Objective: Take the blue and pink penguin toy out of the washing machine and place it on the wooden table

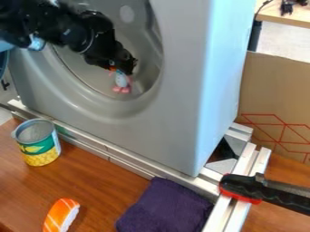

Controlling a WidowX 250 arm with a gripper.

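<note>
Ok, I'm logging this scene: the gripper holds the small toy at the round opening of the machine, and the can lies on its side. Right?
In the camera view, the can stands upright on the table, not on its side. The gripper holds the small toy at the round opening of the machine.

I can read no text, numbers or signs on my feed; any print on label (37, 150) of can (34, 131) too small.

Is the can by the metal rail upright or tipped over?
Upright: the can stands on the wooden table with its round, open rim facing up and its label upright on the side.
</note>
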